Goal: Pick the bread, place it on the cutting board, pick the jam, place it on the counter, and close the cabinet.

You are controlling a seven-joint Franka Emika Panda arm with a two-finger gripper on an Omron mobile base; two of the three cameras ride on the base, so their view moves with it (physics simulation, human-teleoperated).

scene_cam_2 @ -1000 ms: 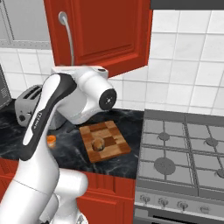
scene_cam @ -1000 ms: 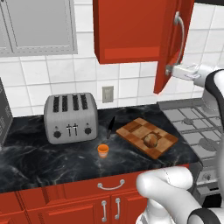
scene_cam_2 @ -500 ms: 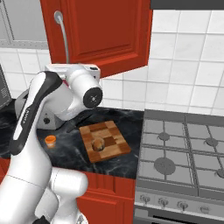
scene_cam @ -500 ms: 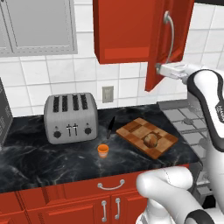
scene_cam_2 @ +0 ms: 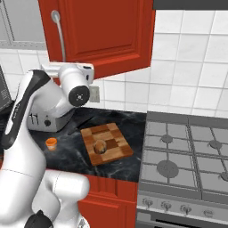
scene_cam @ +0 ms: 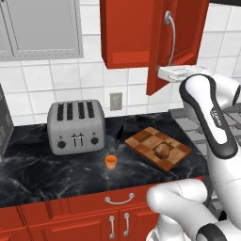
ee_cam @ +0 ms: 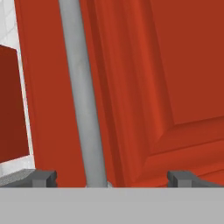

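Left base view puts the bread (scene_cam: 162,150) on the checkered cutting board (scene_cam: 141,139) at centre right of the frame and the jam (scene_cam: 110,162) on the black marble surface (scene_cam: 42,176) at lower centre, just in front of the toaster (scene_cam: 76,125). Both sit where the task wants them, so I judge that only the cabinet is left. Its red door (scene_cam: 160,44) stands partly open at upper centre, with the tool (scene_cam: 165,73) pressed against its lower part below the curved silver handle (scene_cam: 171,36), a pose that suits pushing the door shut rather than gripping it.

Hand view shows what the base cameras cannot: the two dark fingertips (ee_cam: 43,178) stand wide apart at the bottom edge, with the handle rising between them nearer the left tip and nothing clamped. The tool is spread open and empty.

Right base view gives the other side: the door's panelled face fills the upper left of the frame and hides the cabinet body, which the left base view shows as a red box left of the door.
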